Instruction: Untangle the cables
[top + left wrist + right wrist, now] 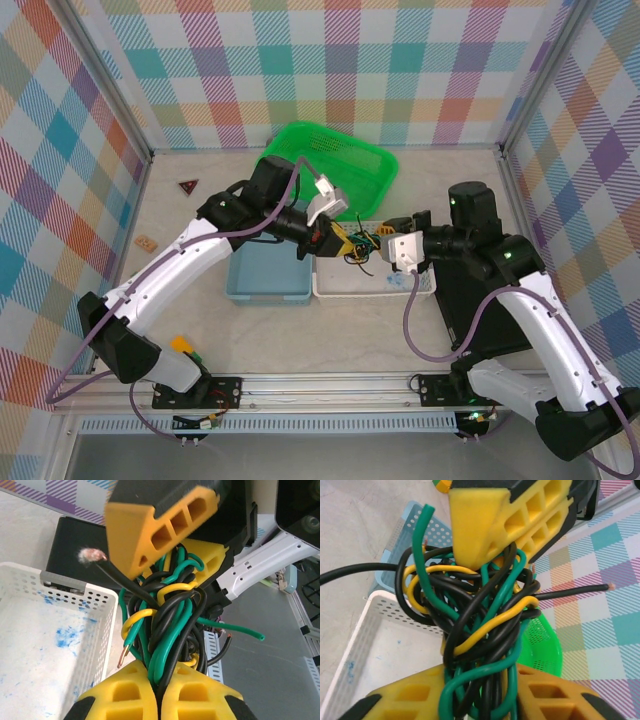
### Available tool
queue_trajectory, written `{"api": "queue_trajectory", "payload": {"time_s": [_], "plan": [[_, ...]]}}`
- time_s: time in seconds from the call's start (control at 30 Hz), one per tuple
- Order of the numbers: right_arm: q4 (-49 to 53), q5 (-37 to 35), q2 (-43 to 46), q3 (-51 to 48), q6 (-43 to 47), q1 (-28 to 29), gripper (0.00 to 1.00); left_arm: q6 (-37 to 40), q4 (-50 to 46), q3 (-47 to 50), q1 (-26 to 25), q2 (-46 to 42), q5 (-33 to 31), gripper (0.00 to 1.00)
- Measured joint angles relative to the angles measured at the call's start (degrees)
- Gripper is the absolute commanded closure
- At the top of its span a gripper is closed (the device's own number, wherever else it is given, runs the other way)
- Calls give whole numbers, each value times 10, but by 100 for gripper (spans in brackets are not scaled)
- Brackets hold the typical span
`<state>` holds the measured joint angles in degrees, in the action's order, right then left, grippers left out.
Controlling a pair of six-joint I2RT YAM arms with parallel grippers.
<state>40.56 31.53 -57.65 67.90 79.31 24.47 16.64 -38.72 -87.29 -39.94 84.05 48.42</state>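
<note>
Two-ended hold: left gripper [159, 682] shut on cables [165, 625], right gripper [480, 680] closing on opposite end; their long axis runs between both, equally near.

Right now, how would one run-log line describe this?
left end effector: shut on cables | right end effector: closing on cables | cables: tangled, above white basket
</note>
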Motion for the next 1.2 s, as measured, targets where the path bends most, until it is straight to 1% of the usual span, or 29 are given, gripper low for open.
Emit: {"api": "queue_trajectory", "payload": {"time_s": [0.1, 0.13, 0.2, 0.27, 0.3, 0.33, 0.37, 0.43, 0.53, 0.6, 0.7, 0.77, 0.83, 0.93, 1.07, 1.2], "plan": [[8, -3, 0, 0, -10, 0, 95, -7, 0, -1, 0, 0, -7, 100], [10, -4, 0, 0, -12, 0, 100, -9, -1, -3, 0, 0, -10, 98], [10, -5, 0, 0, -20, -1, 100, -14, -1, -6, 0, 1, -12, 94], [10, -6, 2, 0, -28, -1, 100, -21, 0, -7, 0, 2, -14, 87], [10, -7, 2, 0, -36, -1, 100, -25, 0, -7, 0, 2, -15, 80], [10, -7, 2, -1, -44, -1, 100, -28, 1, -7, 0, 2, -16, 71], [10, -7, 2, -1, -52, -1, 100, -28, 3, -7, 0, 2, -18, 64], [10, -5, 3, -5, -72, 0, 100, -36, 13, -7, 0, 2, -22, 46], [4, -4, 5, -14, -101, 0, 100, -38, 25, -7, 0, 1, -31, 31], [-3, -4, 7, -22, -118, 0, 100, -40, 31, -3, 0, -4, -40, 25], [-19, -5, 9, -32, -148, 0, 100, -63, 48, 19, 9, -31, -50, 20], [-33, -5, 11, -38, -170, 0, 100, -100, 71, 43, 22, -59, -48, 17], [-50, -4, 14, -45, -193, 0, 100, -148, 100, 69, 40, -86, -47, 14], [-72, 5, 17, -50, -231, 0, 100, -219, 137, 102, 56, -117, -53, 13], [-105, 17, 17, -54, -281, 0, 100, -320, 182, 133, 56, -130, -60, 13], [-140, 26, 17, -55, -319, 0, 100, -436, 255, 166, 56, -128, -58, 14]]}}
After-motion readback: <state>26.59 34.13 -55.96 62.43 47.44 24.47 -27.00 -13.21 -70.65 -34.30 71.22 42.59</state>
